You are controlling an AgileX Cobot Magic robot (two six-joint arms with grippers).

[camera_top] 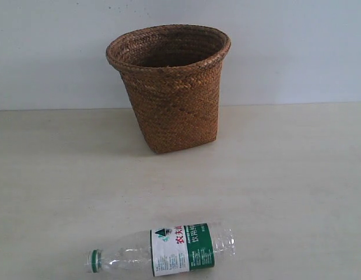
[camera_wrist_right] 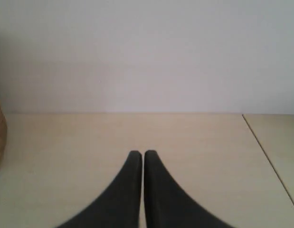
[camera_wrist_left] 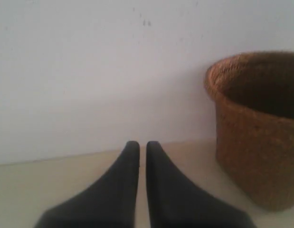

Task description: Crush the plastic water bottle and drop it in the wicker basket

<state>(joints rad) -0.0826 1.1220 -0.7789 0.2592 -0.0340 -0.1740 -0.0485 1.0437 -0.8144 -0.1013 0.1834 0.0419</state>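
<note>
The exterior view looks slightly downward at the wicker basket from the side opposite the wall. Both wrist views face that wall: the left close beside the basket, the right farther off (only its edge shows). All three share the basket.

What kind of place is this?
Probably a robot test bench, not a home: a plain pale table against a blank white wall, with a wicker basket and a plastic water bottle.

Left gripper and right gripper have matte black fingers (tapering, round-tipped).
</note>
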